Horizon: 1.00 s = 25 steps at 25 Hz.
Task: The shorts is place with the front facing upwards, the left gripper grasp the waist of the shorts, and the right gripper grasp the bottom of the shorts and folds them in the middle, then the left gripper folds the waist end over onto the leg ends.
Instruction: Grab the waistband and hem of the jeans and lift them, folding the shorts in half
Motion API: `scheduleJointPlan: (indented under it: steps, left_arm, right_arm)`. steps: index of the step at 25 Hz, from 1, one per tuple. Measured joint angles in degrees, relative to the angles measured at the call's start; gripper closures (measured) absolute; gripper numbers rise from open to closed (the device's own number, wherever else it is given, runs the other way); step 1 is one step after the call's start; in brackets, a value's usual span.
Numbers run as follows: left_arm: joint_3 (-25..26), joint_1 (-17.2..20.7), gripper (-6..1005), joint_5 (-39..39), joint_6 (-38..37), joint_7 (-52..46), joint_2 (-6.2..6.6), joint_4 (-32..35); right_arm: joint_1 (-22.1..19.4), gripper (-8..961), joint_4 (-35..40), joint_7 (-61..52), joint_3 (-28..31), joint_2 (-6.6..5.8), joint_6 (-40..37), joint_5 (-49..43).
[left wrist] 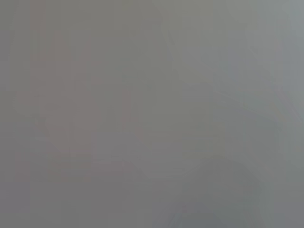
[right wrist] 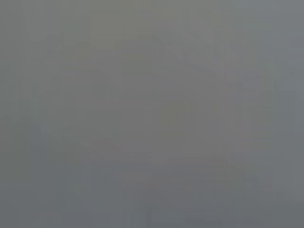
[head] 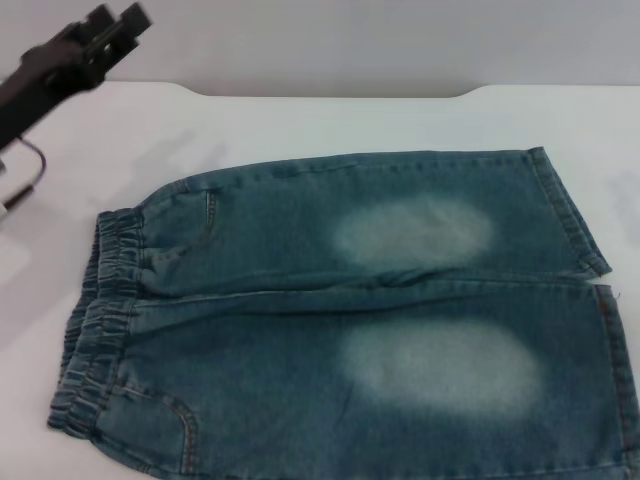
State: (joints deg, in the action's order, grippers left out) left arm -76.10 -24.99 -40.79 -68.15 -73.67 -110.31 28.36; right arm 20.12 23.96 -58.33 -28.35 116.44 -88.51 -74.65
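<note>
Spread flat on the white tabletop (head: 330, 115): long blue-green washed denim shorts (head: 300, 300), unfolded, with two pale faded thigh patches (head: 415, 232) facing up. At one end of the shorts, the gathered, puckered elastic waistband (head: 95, 310); at the opposite end, the two straight-stitched leg hems (head: 572, 215), lying side by side, only the nearer one running out of the head view's edge. A few creases in the cloth, mainly along the middle between the legs.

Beyond the waistband end of the shorts and well apart from them, raised above the tabletop: the black angular two-finger left gripper (head: 117, 18) on its dark arm. Fingers parted by a narrow gap, holding nothing. Not touching the denim.

No sign of the right gripper in the head view, and only blank grey in both wrist views, so cannot tell how its fingers stand.

Judged to be at the very start: first step in hand, the approach before any grasp, with nothing of the folding done.

Next calls for lowering the left gripper to the waistband and closing on the elastic band itself, not the loose cloth beside it. Calls too for bringing the right gripper in at the leg hems. Probably best to pinch each end at matching points, so that the lengthwise fold along the middle seam lays one leg squarely over the other.
</note>
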Motion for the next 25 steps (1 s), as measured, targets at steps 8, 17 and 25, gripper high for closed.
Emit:
scheduleJointPlan:
  steps: [8, 17, 25]
  left_arm:
    - [9.47, -2.24, 427, -24.05, -9.76, -30.22, 9.54, 8.66]
    - [27.61, -3.35, 437, -56.98, -26.50, -53.55, 12.25, 20.40]
    - [33.50, -6.84, 447, -74.44, -43.51, -63.27, 13.19, 28.23]
  right_arm:
    - [-0.72, 746, 19.95, -23.95, 0.56, -2.81, -8.10, -26.39]
    - [0.30, 742, 34.96, -37.97, 0.66, -3.15, -15.48, -43.30]
    - [3.85, 738, 46.20, -50.95, -0.01, -3.48, -19.80, -58.92]
